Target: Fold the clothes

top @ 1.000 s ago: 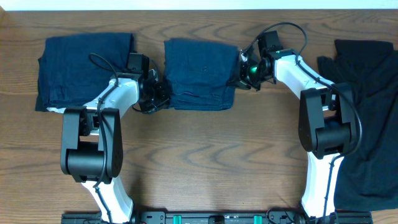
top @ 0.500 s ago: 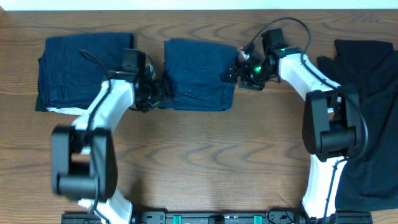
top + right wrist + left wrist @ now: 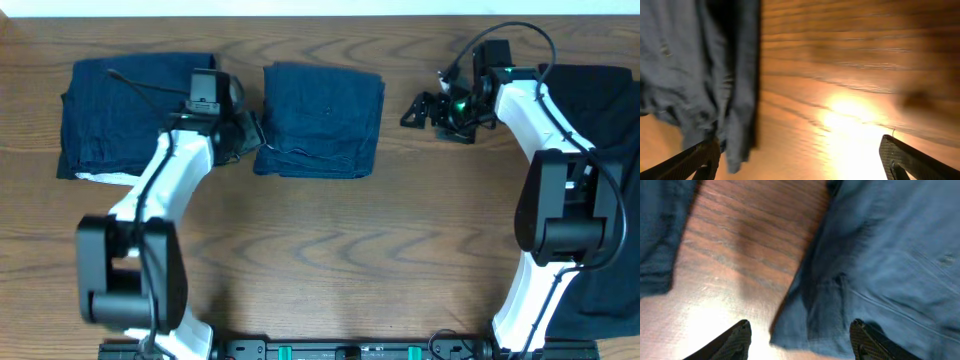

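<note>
The clothes lie in three places. A folded navy piece (image 3: 135, 115) sits at the back left, a second folded navy piece (image 3: 322, 118) in the middle, and a loose black garment (image 3: 590, 150) at the right edge. My left gripper (image 3: 252, 135) stands open at the middle piece's left edge. In the left wrist view the near corner of that piece (image 3: 880, 265) lies between the spread fingertips (image 3: 737, 340), ungripped. My right gripper (image 3: 412, 108) is open over bare wood, right of the middle piece. The right wrist view shows that fabric's edge (image 3: 700, 75) at the left, apart from the fingers (image 3: 902, 157).
The wooden table (image 3: 330, 250) stretches bare toward the front. The left arm's link (image 3: 150, 190) crosses in front of the left pile. The black garment lies under and behind the right arm (image 3: 560, 200).
Both grippers have opened and let go of the middle navy piece. The right gripper has drawn back to the right, off the fabric. The left arm has swung slightly toward the back.
</note>
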